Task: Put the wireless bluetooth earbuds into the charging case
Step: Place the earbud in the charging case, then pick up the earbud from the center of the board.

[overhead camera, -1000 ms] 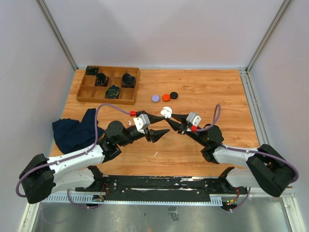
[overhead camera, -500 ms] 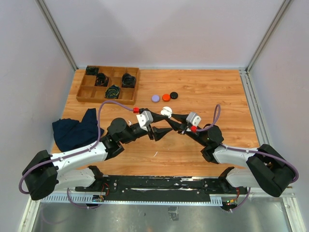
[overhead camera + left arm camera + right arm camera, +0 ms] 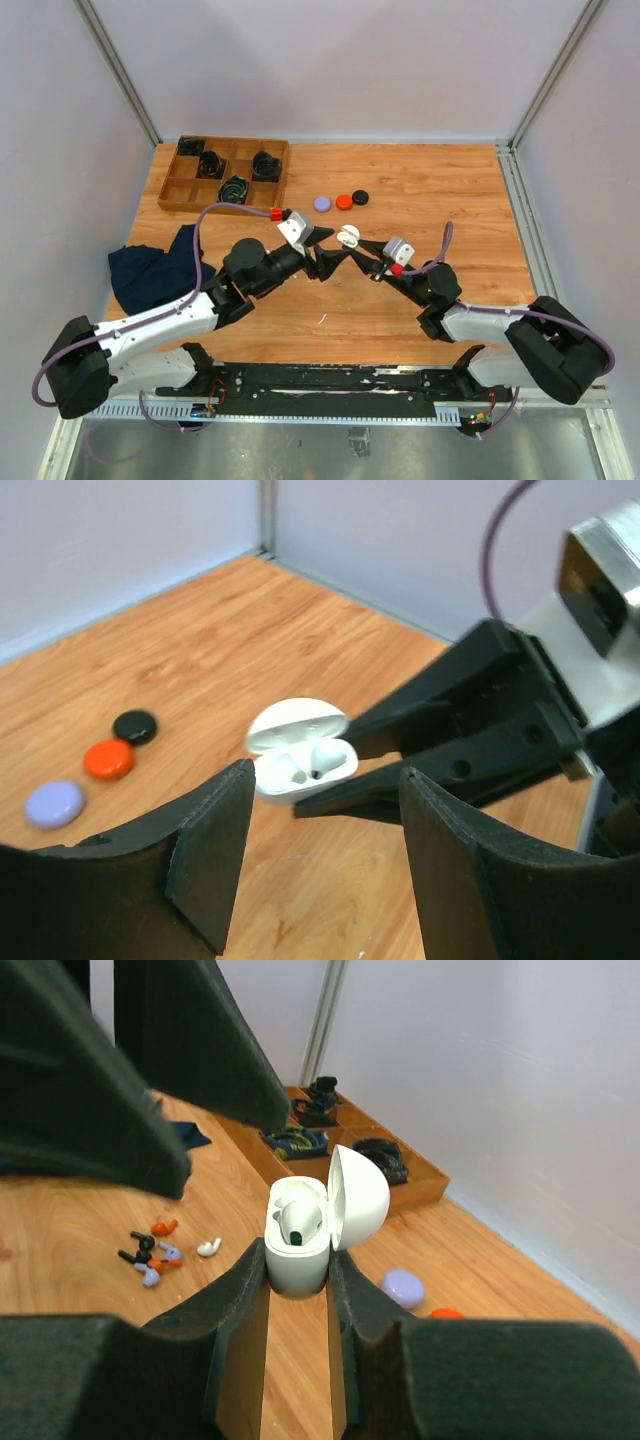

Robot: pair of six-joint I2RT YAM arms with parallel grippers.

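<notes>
Right tool (image 3: 298, 1263): clenched on the white charging case (image 3: 297, 1278), one finger pressed to each side of its lower half; we see it held up off the surface (image 3: 440, 190), over the middle

White charging case: open, with its lid (image 3: 361, 1196) swung back and standing upright on the side away from the left arm

White earbud (image 3: 299, 1223): we see one seated in the case, its dark tip showing

Left tool (image 3: 326, 780): released, fingers spread wide with nothing between them; its tips point at the case from the left and lie near it but apart from it, tip to tip with the right tool

Loose earbuds (image 3: 152, 1253): a small cluster in orange, purple and dark plus one white bud, lying on the surface left of the middle, well below the held case; we cannot find them in the top view

Round cases (image 3: 341, 201): lilac, orange and black, in a short row on the surface just past the middle, towards the far edge; the orange and black ones are almost touching, the lilac one a little apart

Wooden tray (image 3: 268, 201): at the far left corner of the surface, divided into compartments

Coiled dark bands (image 3: 234, 187): we see them in several of the tray's compartments

Dark blue cloth (image 3: 150, 275): crumpled at the left edge of the surface, partly under the left arm
</notes>
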